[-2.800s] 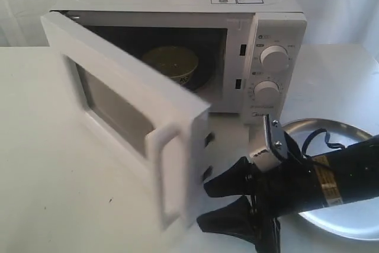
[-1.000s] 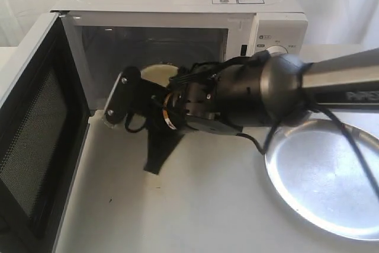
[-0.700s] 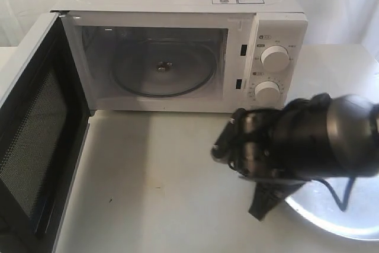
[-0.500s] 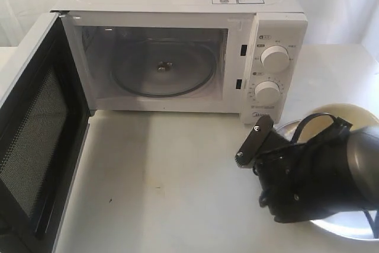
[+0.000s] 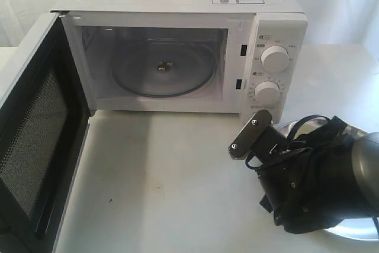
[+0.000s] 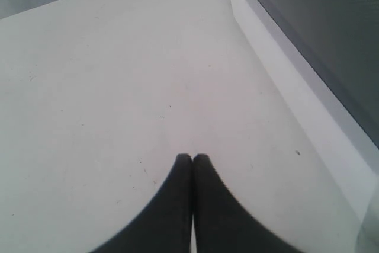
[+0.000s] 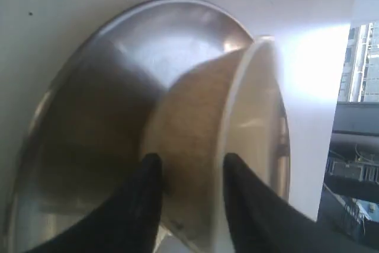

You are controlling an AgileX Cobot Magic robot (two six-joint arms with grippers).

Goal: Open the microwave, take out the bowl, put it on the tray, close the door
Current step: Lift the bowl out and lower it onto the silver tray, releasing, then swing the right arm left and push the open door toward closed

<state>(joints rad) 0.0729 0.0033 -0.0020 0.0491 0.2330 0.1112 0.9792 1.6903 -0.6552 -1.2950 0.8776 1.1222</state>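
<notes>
The white microwave stands with its door swung wide to the left, and its glass turntable is bare. My right arm hangs over the silver tray at the lower right and hides the bowl in the exterior view. In the right wrist view the cream bowl is tilted over the tray. My right gripper is opening around the bowl's wall, one finger outside and one at the rim. My left gripper is shut on nothing, well above the table beside the door's frame.
The white table stretches in front of the microwave, between the open door and the tray. Two round knobs sit on the microwave's right panel. The open door takes up the table's left side.
The door swung fully open. My right arm reached into the microwave, carried the bowl out and across to the tray. In the last half second it sank lower, hiding the bowl's rim.
</notes>
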